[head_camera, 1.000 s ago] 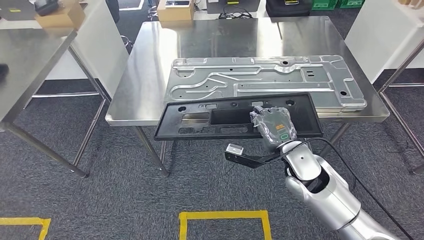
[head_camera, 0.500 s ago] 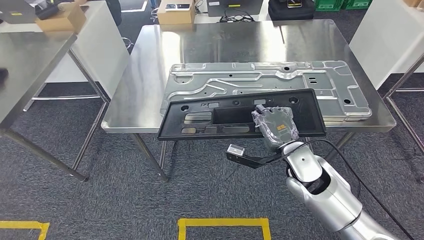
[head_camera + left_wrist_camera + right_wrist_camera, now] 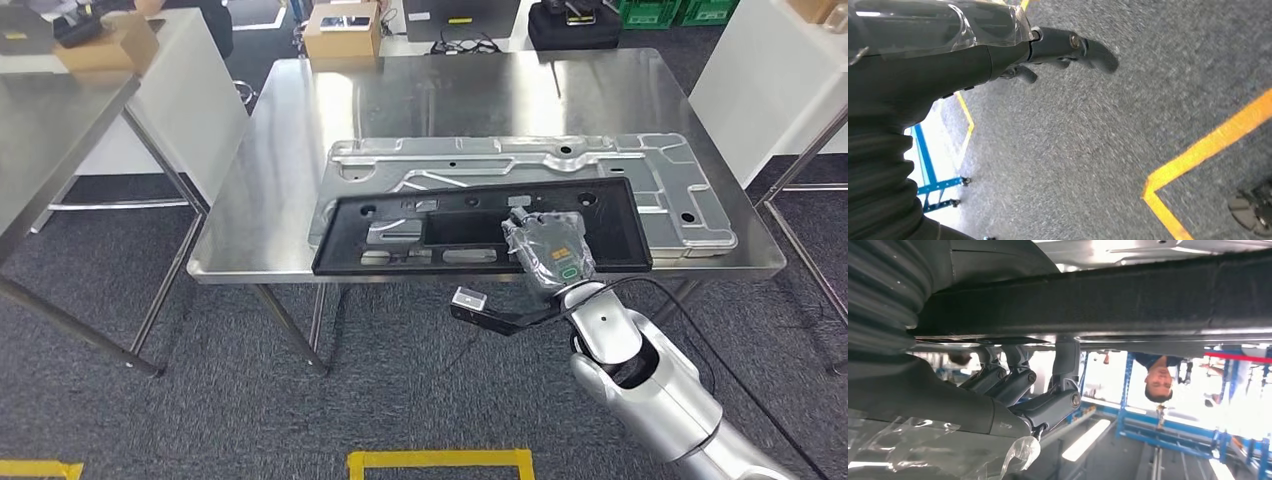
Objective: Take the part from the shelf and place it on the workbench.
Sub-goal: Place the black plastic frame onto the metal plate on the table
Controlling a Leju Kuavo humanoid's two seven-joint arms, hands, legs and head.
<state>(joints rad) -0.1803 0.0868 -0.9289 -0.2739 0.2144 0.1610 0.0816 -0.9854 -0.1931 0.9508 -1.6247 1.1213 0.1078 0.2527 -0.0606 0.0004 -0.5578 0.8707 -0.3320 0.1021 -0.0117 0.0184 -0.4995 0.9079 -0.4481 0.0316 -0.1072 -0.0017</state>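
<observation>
Because our right hand (image 3: 548, 252) gripped the black part (image 3: 480, 226) at its near edge, it hung over the surface (image 3: 260, 180) and a grey panel (image 3: 520, 160); our left hand (image 3: 1048, 47) looked empty, fingers extended.

1. Right arm comes in from the near right, silver forearm angled up and left, wrist bent toward the desk's near edge.
2. Right hand (image 3: 548, 250) grips the black part; plastic-wrapped back of hand faces up, fingers (image 3: 1048, 407) curled underneath.
3. Left hand (image 3: 998, 50) hangs low over the floor, holding nothing, dark fingers (image 3: 1088, 50) extended.
</observation>
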